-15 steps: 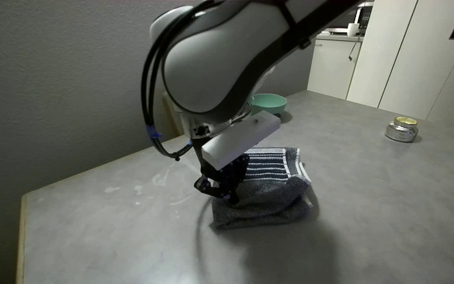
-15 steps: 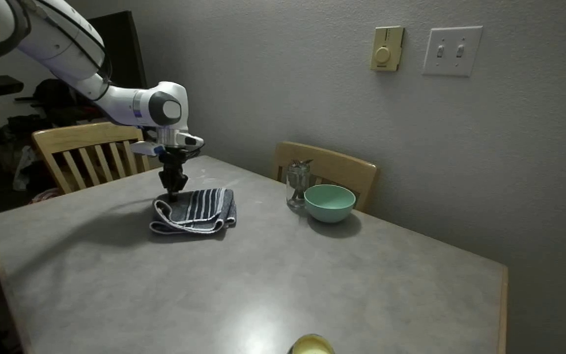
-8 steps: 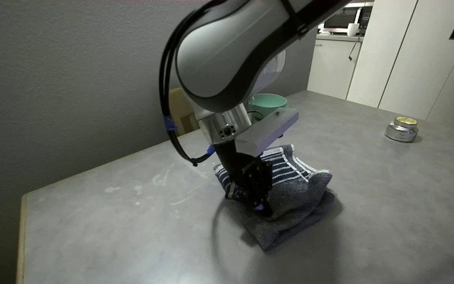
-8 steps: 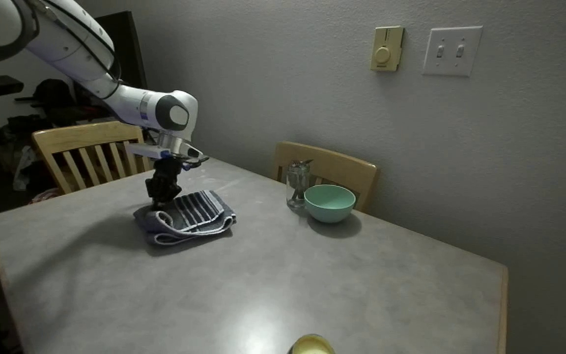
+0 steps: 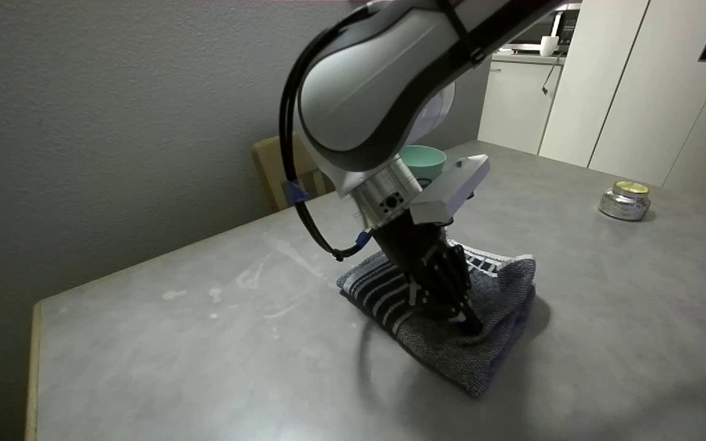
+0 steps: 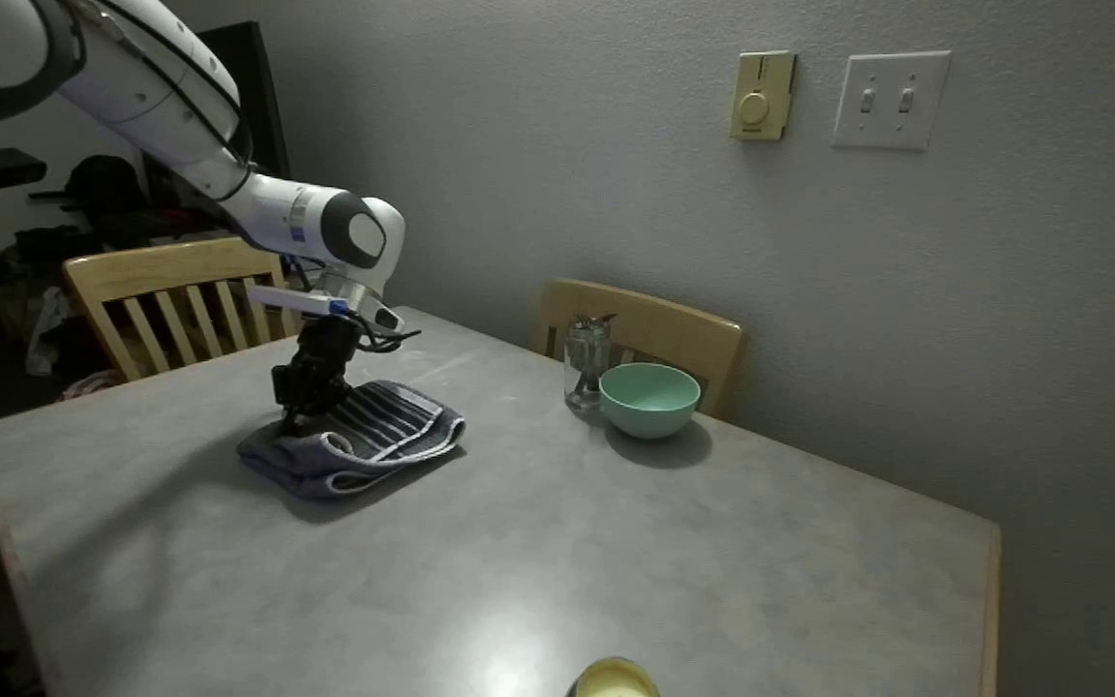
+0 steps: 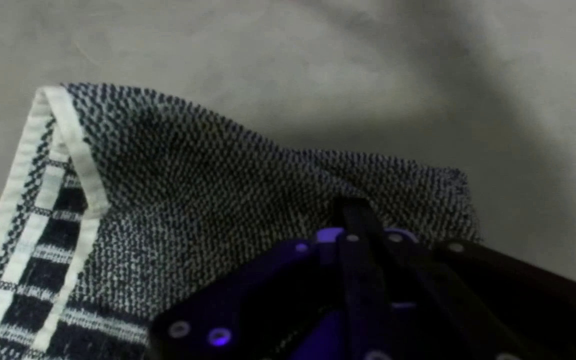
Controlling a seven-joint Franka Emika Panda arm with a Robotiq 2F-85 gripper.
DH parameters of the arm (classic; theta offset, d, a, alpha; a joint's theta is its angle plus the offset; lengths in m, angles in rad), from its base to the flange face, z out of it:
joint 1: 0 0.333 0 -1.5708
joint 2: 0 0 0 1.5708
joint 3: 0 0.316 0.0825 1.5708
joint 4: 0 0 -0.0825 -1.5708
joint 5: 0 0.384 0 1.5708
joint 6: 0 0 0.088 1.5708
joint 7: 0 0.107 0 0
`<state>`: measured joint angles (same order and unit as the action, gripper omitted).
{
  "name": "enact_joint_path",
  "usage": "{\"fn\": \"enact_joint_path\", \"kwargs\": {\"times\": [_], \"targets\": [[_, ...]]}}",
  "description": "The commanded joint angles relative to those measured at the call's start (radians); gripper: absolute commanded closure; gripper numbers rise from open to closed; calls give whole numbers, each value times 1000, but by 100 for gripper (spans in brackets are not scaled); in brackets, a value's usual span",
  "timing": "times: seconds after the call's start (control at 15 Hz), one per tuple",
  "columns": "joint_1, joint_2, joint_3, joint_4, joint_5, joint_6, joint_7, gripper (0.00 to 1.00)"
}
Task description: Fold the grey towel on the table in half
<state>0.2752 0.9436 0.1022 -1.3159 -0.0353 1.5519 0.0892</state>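
Observation:
The grey towel [image 5: 439, 343] lies folded in a loose pile on the table [image 5: 175, 367], turned at an angle. In an exterior view [image 6: 388, 421] its striped side faces up toward the back, and a pale-edged loop shows on the near side. A corner stands slightly raised in an exterior view. My gripper [image 5: 470, 324] comes down tilted, its fingertips touching the towel's plain terry part. In the wrist view the gripper [image 7: 354, 204] has its fingers together on the towel [image 7: 183, 190], near a crease. Whether cloth is pinched between the tips does not show.
A green bowl [image 6: 649, 402] and a glass jar with utensils [image 6: 587, 363] stand near the wall side of the table. A silver jar with a yellow top [image 5: 626, 201] stands apart from the towel. Wooden chairs [image 6: 175, 266] stand at the table edges.
My gripper has moved right in an exterior view, tilting more, and the towel has moved and turned with it. Its plain end has swung along while the striped far corner has hardly shifted.

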Motion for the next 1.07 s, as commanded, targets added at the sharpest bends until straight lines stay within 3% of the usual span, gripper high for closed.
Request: {"fn": "enact_joint_path", "kwargs": {"times": [0.0, 0.07, 0.13, 0.6, 0.87, 0.93, 1.0], "targets": [[9, -55, -8, -30, -31, -14, 6, 100], [15, -65, -11, -30, -43, -9, 17, 100], [21, -78, -13, -31, -55, -5, 27, 79], [53, -164, -22, -36, -145, 9, 105, 31], [49, -188, -22, -28, -140, 19, 158, 3], [51, -153, -14, 8, -142, -2, 131, 1], [52, -155, -14, 11, -141, -2, 135, 14]]}}
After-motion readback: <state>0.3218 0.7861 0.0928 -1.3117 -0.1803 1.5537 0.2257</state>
